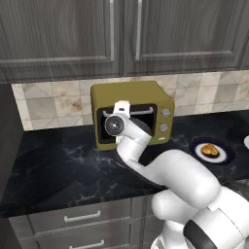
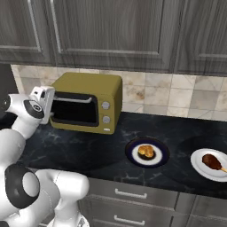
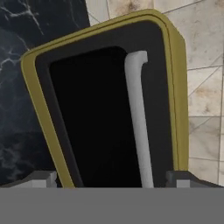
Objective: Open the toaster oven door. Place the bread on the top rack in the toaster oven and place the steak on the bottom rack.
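The mustard-yellow toaster oven (image 1: 131, 92) (image 2: 88, 86) stands against the tiled wall with its door (image 1: 146, 124) (image 2: 75, 111) (image 3: 96, 118) shut. Both racks are hidden behind the dark glass. My gripper (image 1: 121, 108) (image 2: 50, 106) (image 3: 113, 179) is open just in front of the door, near the left end of its silvery handle (image 2: 73, 99) (image 3: 139, 118), and holds nothing. The hand view is rolled, so the handle runs upright between my fingertips (image 3: 41, 178). The bread (image 1: 210, 150) (image 2: 146, 151) lies on a dark blue plate (image 2: 133, 148). The steak (image 2: 212, 161) lies on a white plate (image 2: 199, 166) further right.
Everything stands on a black marble counter (image 1: 58, 160) (image 2: 88, 146), with grey drawers (image 1: 82, 216) below and grey wall cabinets (image 2: 115, 31) above. My own arm (image 1: 160, 168) crosses in front of the oven's lower part. A dark wall edge (image 1: 7, 146) bounds the counter on the left.
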